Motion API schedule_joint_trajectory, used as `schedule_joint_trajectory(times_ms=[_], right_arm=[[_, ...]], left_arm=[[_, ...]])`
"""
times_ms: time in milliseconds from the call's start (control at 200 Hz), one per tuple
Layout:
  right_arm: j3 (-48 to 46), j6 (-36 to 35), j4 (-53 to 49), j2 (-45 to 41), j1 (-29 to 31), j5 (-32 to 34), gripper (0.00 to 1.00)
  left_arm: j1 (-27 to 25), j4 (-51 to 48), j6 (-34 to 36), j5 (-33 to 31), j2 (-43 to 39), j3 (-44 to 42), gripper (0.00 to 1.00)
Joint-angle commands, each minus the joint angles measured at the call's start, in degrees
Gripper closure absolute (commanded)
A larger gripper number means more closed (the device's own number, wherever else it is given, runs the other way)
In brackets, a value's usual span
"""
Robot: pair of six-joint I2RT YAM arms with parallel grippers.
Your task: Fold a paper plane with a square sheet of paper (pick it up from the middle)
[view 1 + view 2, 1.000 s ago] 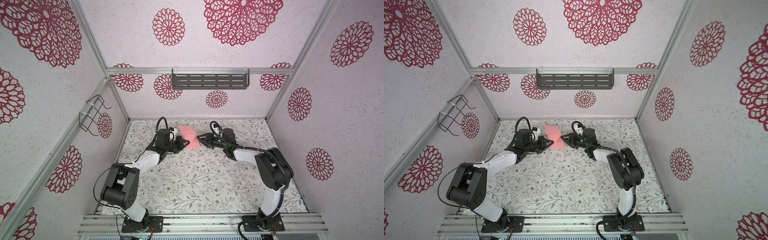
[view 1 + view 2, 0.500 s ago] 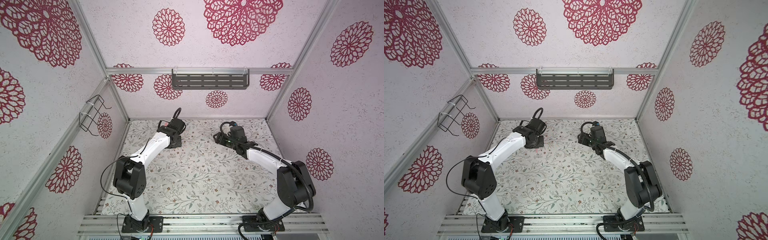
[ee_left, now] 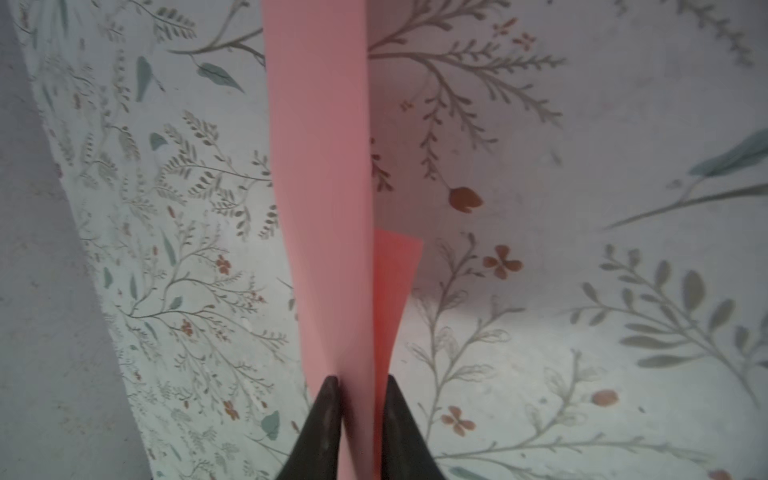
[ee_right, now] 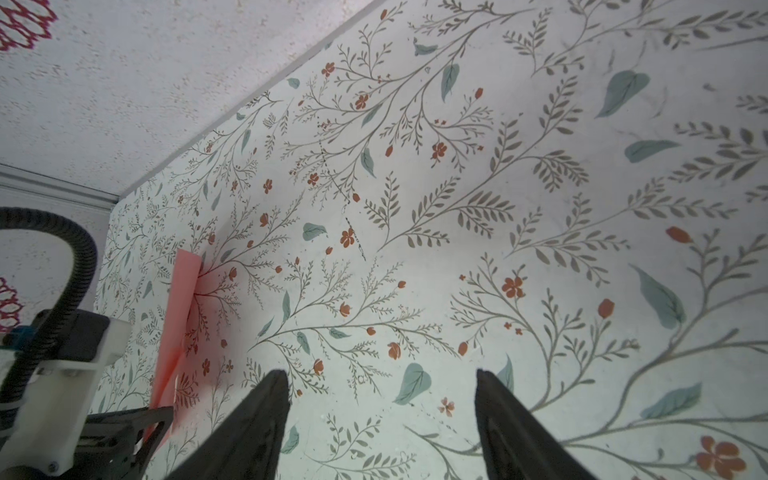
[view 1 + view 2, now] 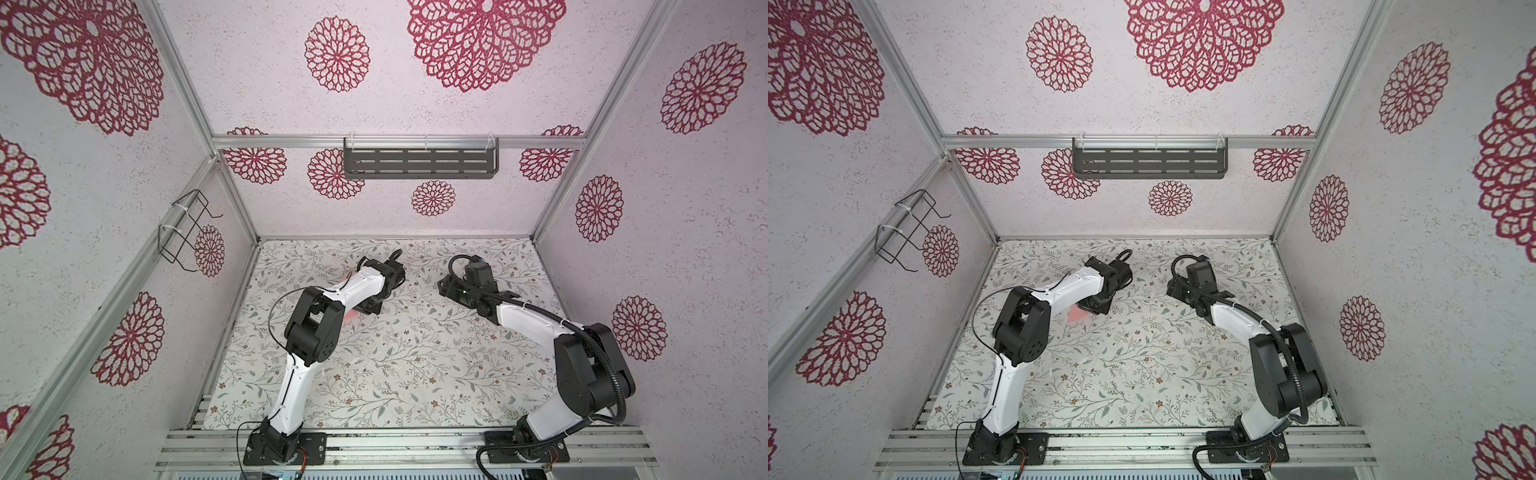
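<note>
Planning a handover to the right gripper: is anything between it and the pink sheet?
Nothing visible. Only bare table lies between the open right gripper and the square sheet of paper, which sits between the fingertips of the left gripper.

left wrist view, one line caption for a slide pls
Folded salmon-pink sheet of paper sits edge-on between the black fingertips of the left gripper, over the floral-print tabletop.

No legible text, label, brand mark, number or sign appears in any view. The printed surfaces carry ornament only: the pale table covering with grey-green sprigs and orange flowers and the white textured wall panels with crimson rosettes.
</note>
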Motion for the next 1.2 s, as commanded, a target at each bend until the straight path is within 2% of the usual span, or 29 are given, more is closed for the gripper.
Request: schedule_joint_trajectory(times_ms=[0, 150, 290, 425, 620, 755, 891, 946, 1191], right_arm=[[-0.27, 2.63, 1.58, -3.03, -0.43, 0.89, 0.26], [-0.21, 2.48, 3.28, -1.46, -0.51, -2.56, 0.27], [1.38, 1.24, 5.9, 1.93, 0.25, -8.9, 0.29], [7.32, -0.97, 4.47, 7.27, 5.41, -13.15, 0.33], [19.65, -1.67, 3.74, 18.87, 15.29, -19.13, 0.45], [28.66, -2.01, 1.8, 26.53, 19.47, -20.96, 0.5], [36.83, -2.57, -1.71, 33.46, 21.36, -23.0, 0.53], [39.6, -2.56, -2.56, 35.87, 21.79, -24.31, 0.54], [46.55, -3.98, -8.63, 42.97, 22.16, -25.62, 0.54]], left_arm=[[-0.06, 3.9, -0.21, 8.07, -1.15, 0.56, 0.68], [1.83, 10.3, -0.53, 19.17, -5.75, -3.74, 0.55], [6.27, 17.65, -1.95, 29.06, -13.62, -10.23, 0.45], [12.63, 27.12, -6.59, 35.47, -24.34, -20.26, 0.34], [23.48, 36.28, -13.94, 34.02, -35.12, -34.68, 0.18], [28.65, 37.75, -15.24, 30.86, -40.05, -40.53, 0.09], [30.52, 36.88, -15.3, 28.8, -41.99, -42.3, 0.0], [30.7, 36.94, -15.61, 28.07, -42.39, -42.86, 0.03], [30.87, 38.09, -16.04, 29.36, -42.05, -43.28, 0.03]])
